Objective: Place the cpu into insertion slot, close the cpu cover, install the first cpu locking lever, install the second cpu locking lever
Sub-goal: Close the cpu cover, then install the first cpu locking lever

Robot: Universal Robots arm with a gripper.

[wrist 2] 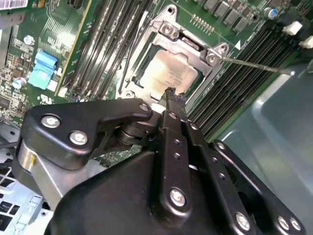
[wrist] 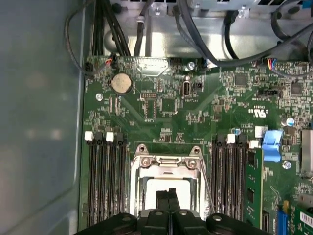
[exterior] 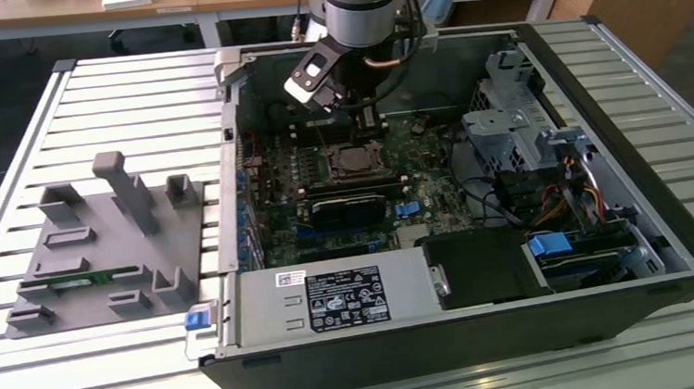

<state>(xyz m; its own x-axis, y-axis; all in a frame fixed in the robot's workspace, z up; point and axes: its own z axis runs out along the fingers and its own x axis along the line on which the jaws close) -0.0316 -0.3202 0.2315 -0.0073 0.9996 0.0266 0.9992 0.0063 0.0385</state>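
Observation:
The cpu (wrist 2: pixel 168 73) lies flat in the insertion slot, its silver top showing through the window of the cpu cover (wrist: pixel 136 183), which is folded down over it. The slot's pin field is hidden beneath them. My gripper (wrist 2: pixel 171 94) is shut with nothing between its fingers, and its tip is at the socket's near edge, just over the cpu (wrist: pixel 164 185). One thin locking lever (wrist 2: pixel 254 64) sticks out sideways from the socket's corner. A second lever (wrist 2: pixel 131 58) runs along the opposite side. In the exterior view the gripper (exterior: pixel 362 124) hangs over the socket (exterior: pixel 351 162).
Black memory slots (wrist: pixel 105 181) flank the socket on both sides, and a green card (wrist: pixel 253 191) stands beside one bank. Cables (wrist: pixel 205 39) hang across the case. A black heatsink block (exterior: pixel 348 204), a power supply (exterior: pixel 330 298) and a grey fixture (exterior: pixel 109 241) lie nearby.

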